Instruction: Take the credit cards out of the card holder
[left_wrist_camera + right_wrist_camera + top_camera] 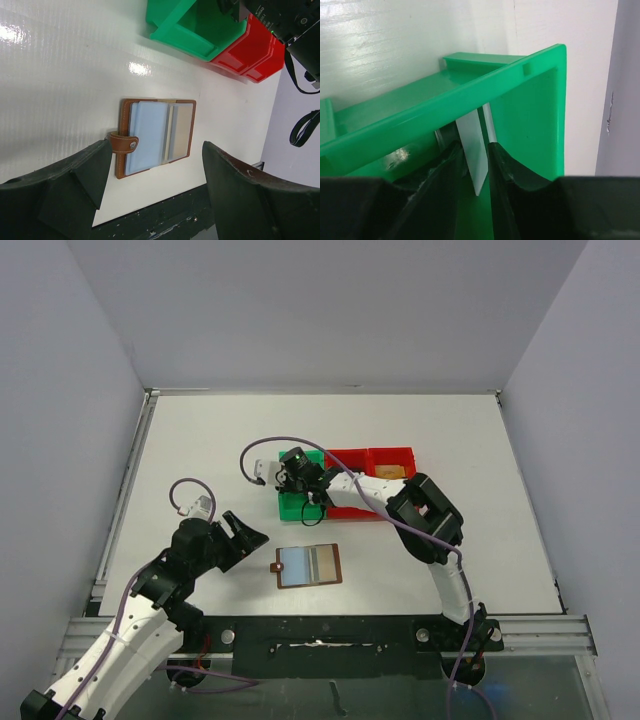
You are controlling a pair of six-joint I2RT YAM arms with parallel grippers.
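Near the front edge of the white table (200,440), the card holder (308,565): lies open and flat, between the two arm bases and a little left of middle. Shows a brown leather rim, a pale blue panel on one half and a grey-tan one on the other. Cannot tell whether the blue face is a card or lining. Has a brown strap (124,142) with a metal snap folded over one outer edge.

Just left of it, the left gripper (247,529): hovers with jaws spread wide — nothing between them, nothing touched. Looks down on the card holder in the wrist view, with one dark finger (65,185) on either side of it and well clear.

Farther back, the right gripper (476,150): reaches into the green bin (530,100), which stands behind the card holder and right beside the red bins (390,460). Has jaws narrow, with a grey-white card (472,132) standing on edge between the fingers, inside the bin's walls. Cannot tell whether pinched or loose in the gap — very little room on either side.
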